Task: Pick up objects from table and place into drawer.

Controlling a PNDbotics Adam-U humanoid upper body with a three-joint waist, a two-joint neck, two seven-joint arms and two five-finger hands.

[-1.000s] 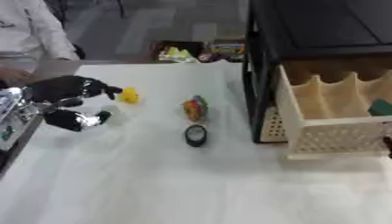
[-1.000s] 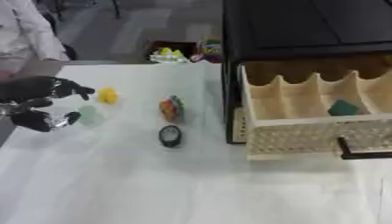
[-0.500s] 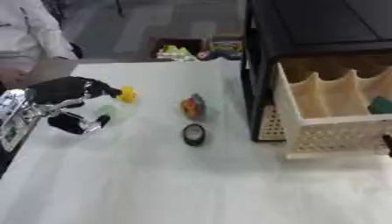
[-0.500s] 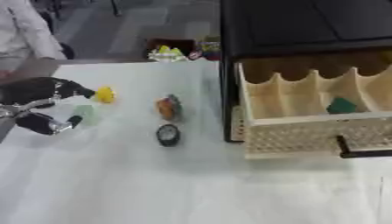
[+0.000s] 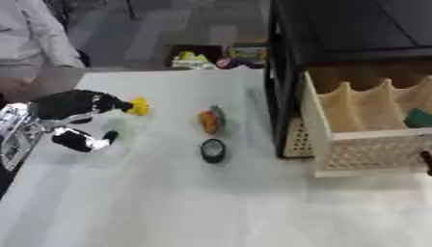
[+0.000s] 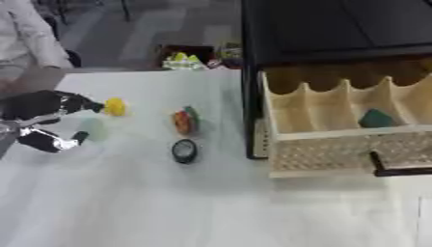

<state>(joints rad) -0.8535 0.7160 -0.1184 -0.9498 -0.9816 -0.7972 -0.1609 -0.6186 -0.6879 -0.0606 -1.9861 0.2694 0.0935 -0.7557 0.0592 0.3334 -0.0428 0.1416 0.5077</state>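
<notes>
1. the left hand enters from the left edge of the table; its upper fingers reach rightward and their tips touch or nearly touch the small yellow object, while the thumb sits apart on the near side, with a gap between the two.
2. finger state: spread, not closed on anything; the yellow object lies at the fingertips, not between fingers and thumb. whether there is true contact cannot be told.
3. key relation: the yellow object lies just right of, and slightly far of, the left hand's opening. judged from this, the hand would need to advance right and far for the object to come between fingers and thumb.
4. the object looks compact, with no clear long axis, so approach direction probably matters more than wrist rotation.
5. other table items: an orange-and-green object and a dark round object lie near the table's middle, between the hand and the drawer.
6. the drawer stands pulled open at the right, under a black cabinet; a green item already rests in one right-side compartment.
7. the right hand appears in neither view, so the left hand is the one placed to grasp.
</notes>
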